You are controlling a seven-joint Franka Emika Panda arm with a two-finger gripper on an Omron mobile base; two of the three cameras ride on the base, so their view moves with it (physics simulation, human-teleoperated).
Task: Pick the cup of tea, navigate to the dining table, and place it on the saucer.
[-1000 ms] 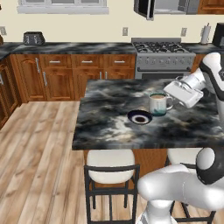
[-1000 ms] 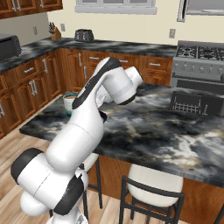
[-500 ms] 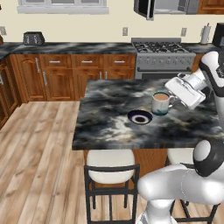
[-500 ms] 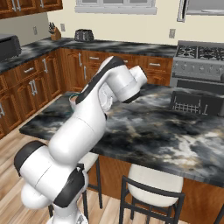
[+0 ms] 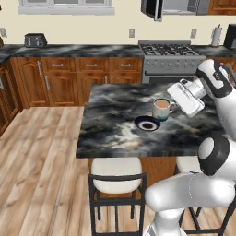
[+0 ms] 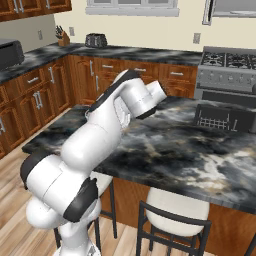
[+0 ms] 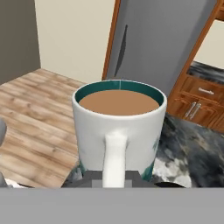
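The pincer (image 5: 171, 107) is gripping the cup of tea (image 5: 161, 109) by its handle, hovering just beside the saucer (image 5: 147, 124), mid-counter (image 5: 110, 129).

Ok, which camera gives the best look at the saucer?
The left base view: the saucer lies in full sight on the dining table, just left of the held cup of tea. In the right base view, the arm covers that spot.

From the hand view I can see my gripper's fingertips: they hold the white teal-rimmed cup of tea (image 7: 118, 131) by its handle, and its base is cut off. In the right base view my own white arm (image 6: 107, 130) hides the cup.
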